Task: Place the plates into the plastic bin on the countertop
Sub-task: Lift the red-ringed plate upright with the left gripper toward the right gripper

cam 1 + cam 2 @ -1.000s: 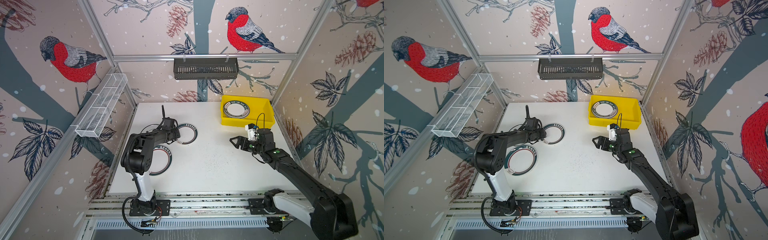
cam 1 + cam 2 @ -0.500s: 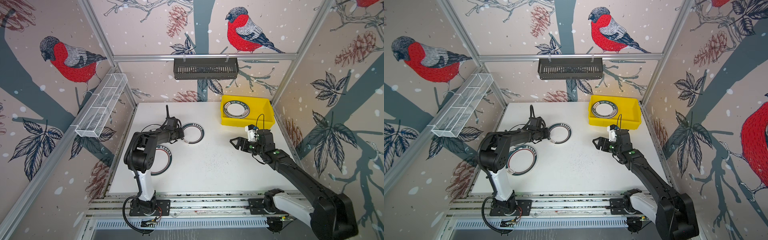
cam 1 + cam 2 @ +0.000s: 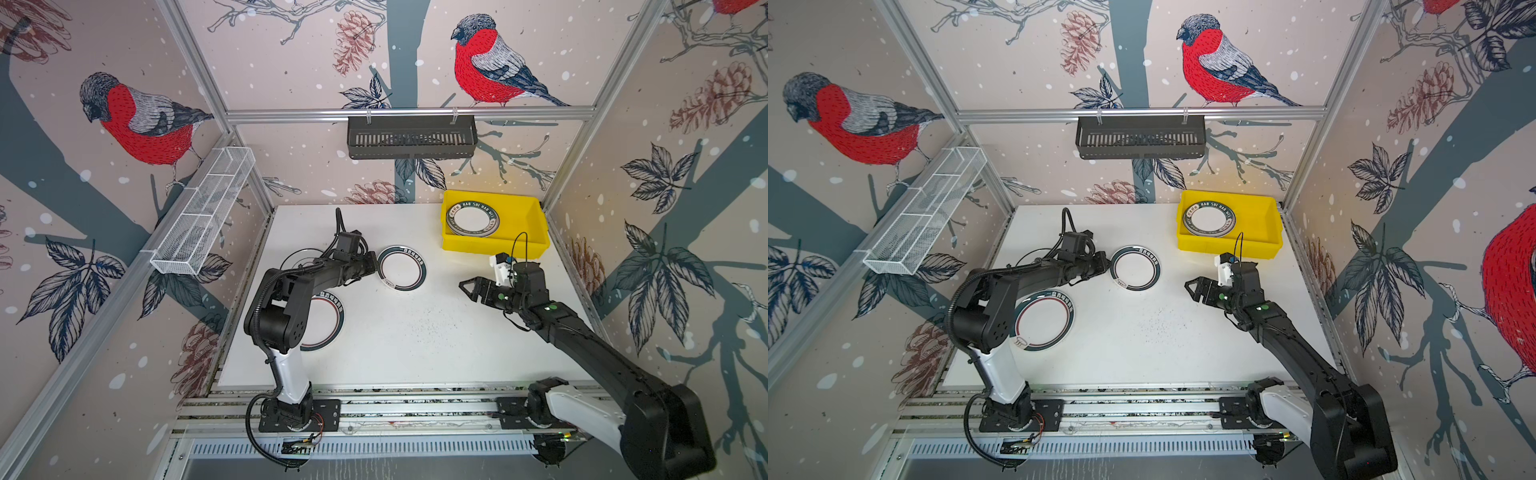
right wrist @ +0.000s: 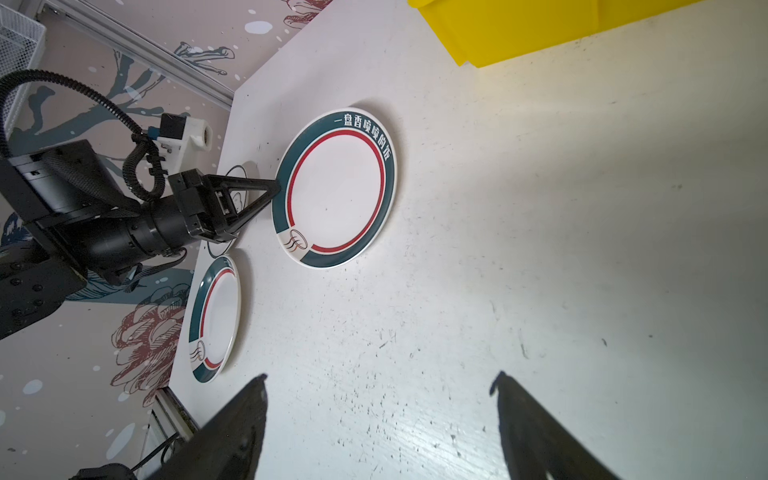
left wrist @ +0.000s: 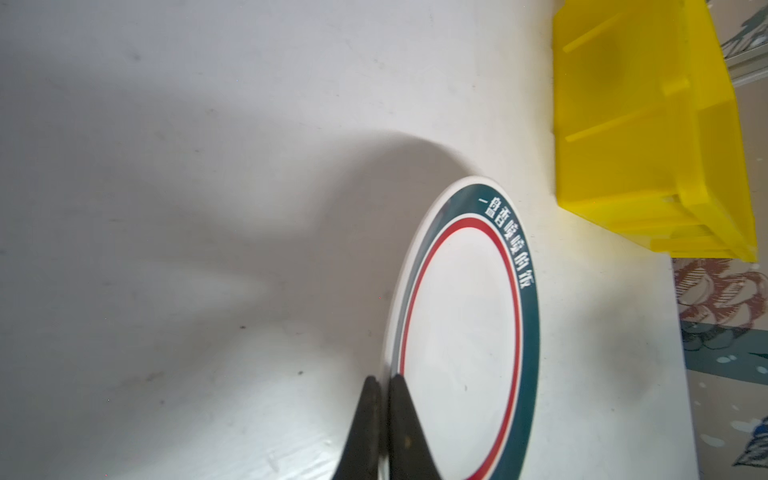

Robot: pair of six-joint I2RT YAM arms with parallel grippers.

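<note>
Lower left in a top view: spare plate (image 3: 1042,320) flat on table (image 3: 1142,353), partly under the left arm, untouched. Just right of it: left end effector (image 5: 383,377) pinching the near rim of the centre plate (image 3: 402,268). Centre plate looks held up off the table, well apart from the plastic bin (image 3: 534,226). Right of centre: right end effector (image 4: 381,376) spread wide, holding nothing, over bare table. Upper right: bin with a binned plate (image 3: 473,219) inside, room beside it. Step judged: pickup of centre plate, grip on. Next likely: carry right, hand over to the right end effector.
</note>
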